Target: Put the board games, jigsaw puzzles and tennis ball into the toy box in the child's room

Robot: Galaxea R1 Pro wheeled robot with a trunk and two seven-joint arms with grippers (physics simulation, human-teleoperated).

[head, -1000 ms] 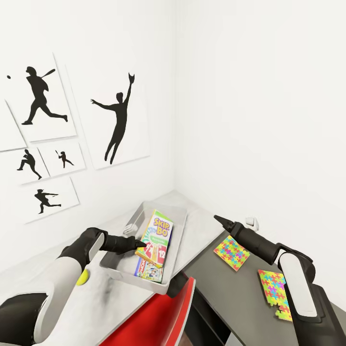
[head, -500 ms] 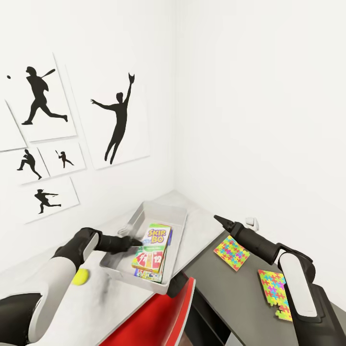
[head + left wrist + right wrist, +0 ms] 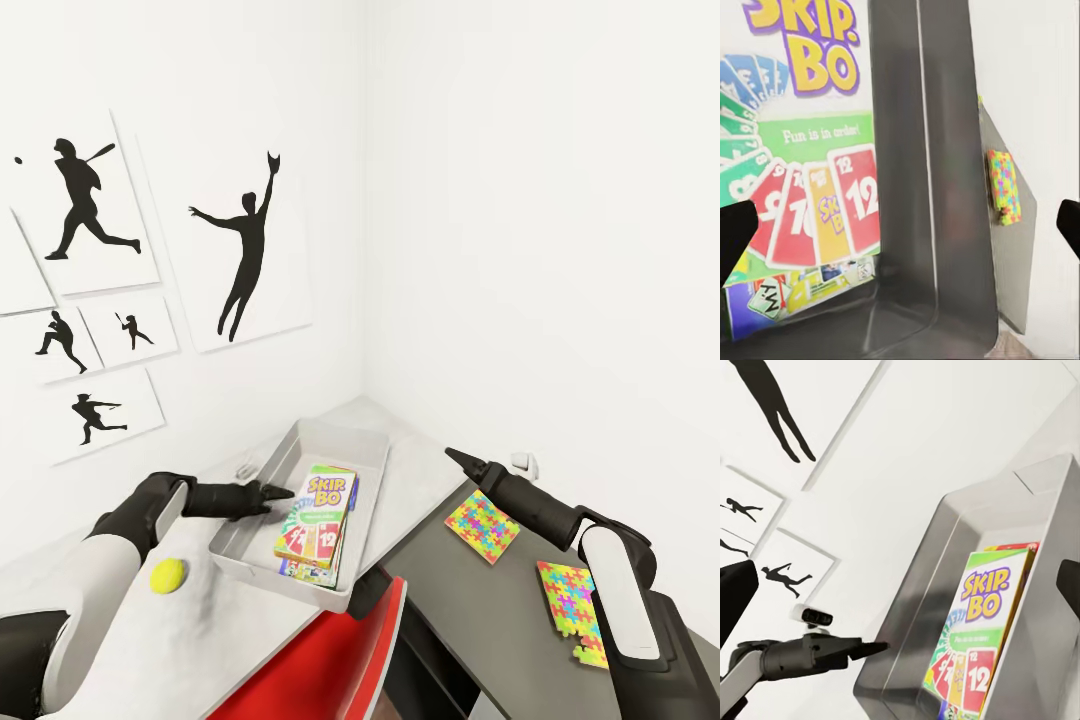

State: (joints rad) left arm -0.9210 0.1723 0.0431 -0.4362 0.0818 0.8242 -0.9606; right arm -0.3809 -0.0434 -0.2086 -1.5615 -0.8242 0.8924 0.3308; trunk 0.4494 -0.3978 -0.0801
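1. Grey-sided toy box (image 3: 232, 545) sat on the light desk (image 3: 420, 480) in the child's room, with the Skip-Bo board game (image 3: 318, 512) lying flat on top of another game box (image 3: 308, 573) inside it.
2. Left gripper (image 3: 281, 493) hovered empty at the box's left wall, its fingers spread apart.
3. Right gripper (image 3: 452, 457) hung above the dark wing; it was open.
4. Tennis ball (image 3: 167, 575) lay on the desk beside the left forearm, and two jigsaw puzzles (image 3: 481, 526) (image 3: 572, 607) rested flat on the wing.
5. Stowing the games looked finished for this pair; next would likely be a reach for the ball, needing a centred pinch.
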